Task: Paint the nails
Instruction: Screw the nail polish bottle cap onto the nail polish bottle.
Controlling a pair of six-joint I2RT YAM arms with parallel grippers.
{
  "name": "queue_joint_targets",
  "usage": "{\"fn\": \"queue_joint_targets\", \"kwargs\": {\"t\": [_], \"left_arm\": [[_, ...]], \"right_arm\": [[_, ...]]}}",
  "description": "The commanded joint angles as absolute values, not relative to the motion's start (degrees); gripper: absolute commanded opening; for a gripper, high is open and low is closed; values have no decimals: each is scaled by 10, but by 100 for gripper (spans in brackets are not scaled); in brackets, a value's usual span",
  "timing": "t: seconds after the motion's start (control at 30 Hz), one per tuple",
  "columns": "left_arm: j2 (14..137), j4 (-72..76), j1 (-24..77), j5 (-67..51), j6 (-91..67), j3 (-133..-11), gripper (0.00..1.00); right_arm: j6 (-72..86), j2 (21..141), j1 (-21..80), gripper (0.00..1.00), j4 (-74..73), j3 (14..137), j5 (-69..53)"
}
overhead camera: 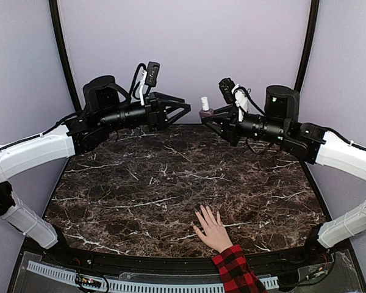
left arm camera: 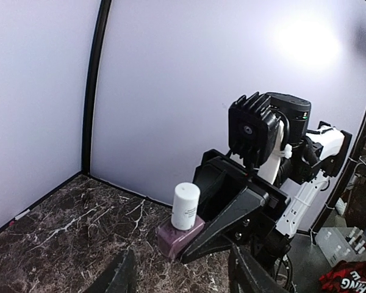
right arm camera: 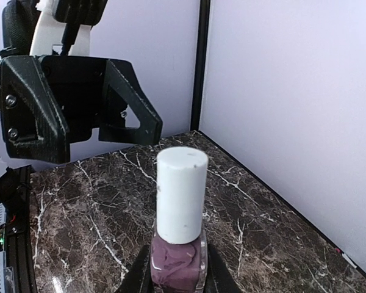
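A light-skinned hand (overhead camera: 213, 231) with a red-and-black plaid sleeve (overhead camera: 235, 272) lies flat near the table's front edge, fingers spread. Its nails (overhead camera: 203, 209) are too small to make out. At the back centre my right gripper (overhead camera: 211, 119) is shut on the purple glass body of a polish bottle (overhead camera: 205, 108), holding it upright above the table with its white cap (right arm camera: 181, 194) on. In the right wrist view the right gripper (right arm camera: 177, 282) clamps the bottle (right arm camera: 177, 261) from both sides. My left gripper (overhead camera: 182, 110) stands open just left of the bottle (left arm camera: 182, 227), empty, its fingertips (left arm camera: 119, 278) apart from it.
The dark marble table (overhead camera: 171, 183) has a black raised rim. Pale walls close in on the back and both sides. Both arms reach toward each other over the table's back edge, and the right arm's wrist (left arm camera: 256, 140) shows in the right half of the left wrist view.
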State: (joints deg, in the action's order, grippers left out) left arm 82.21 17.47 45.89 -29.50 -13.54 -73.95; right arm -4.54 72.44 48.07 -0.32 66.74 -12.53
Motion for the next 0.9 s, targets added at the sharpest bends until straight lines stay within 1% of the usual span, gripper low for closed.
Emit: {"fn": "queue_joint_targets", "kwargs": {"t": [0.0,0.2,0.43,0.8,0.87], "left_arm": [[837,196,469,-236,-164,-752,54],[862,201,478,-216,-171,-769,54],[884,193,481,-210,-169,-795,53],[910,194,482,-224,-180,-818,42],[912,193,483,-226,-182,-819,38]], "right_arm": [[-35,739,494,0,32,671,-51],[-46,754,518,0,23,681,19],[-52,763,535,0,19,686,50],[-55,772,546,0,12,695,72],[-56,772,546,0,11,696,72]]}}
